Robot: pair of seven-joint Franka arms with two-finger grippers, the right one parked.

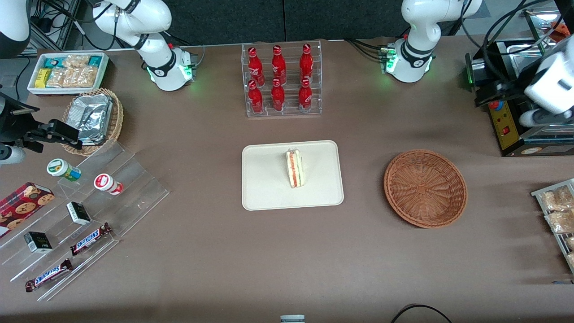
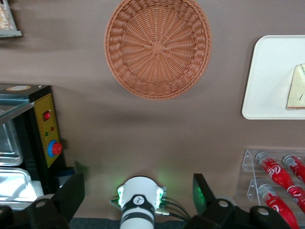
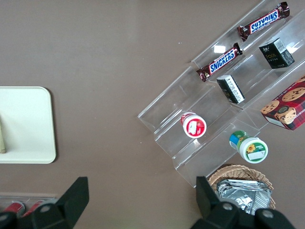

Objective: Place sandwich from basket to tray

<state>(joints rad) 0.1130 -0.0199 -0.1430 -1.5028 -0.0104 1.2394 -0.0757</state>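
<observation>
The sandwich (image 1: 294, 169) stands on the cream tray (image 1: 269, 188) mid-table, with its red-orange and green filling facing up. The reddish-brown wicker basket (image 1: 425, 188) sits beside the tray toward the working arm's end and holds nothing. My gripper (image 1: 474, 87) hangs high above the table near its own arm's base (image 1: 409, 63), farther from the front camera than the basket and well apart from it. It is open, with nothing between its fingers (image 2: 200, 191). The wrist view shows the basket (image 2: 157, 47), the tray's edge (image 2: 267, 81) and part of the sandwich (image 2: 296, 88).
A clear rack of red bottles (image 1: 281, 80) stands farther from the camera than the tray. A black and yellow appliance (image 1: 515, 116) sits by my gripper. A wire rack of snack bags (image 1: 556, 215) lies at the working arm's end. Clear tiered shelves of snacks (image 1: 71, 215) lie toward the parked arm's end.
</observation>
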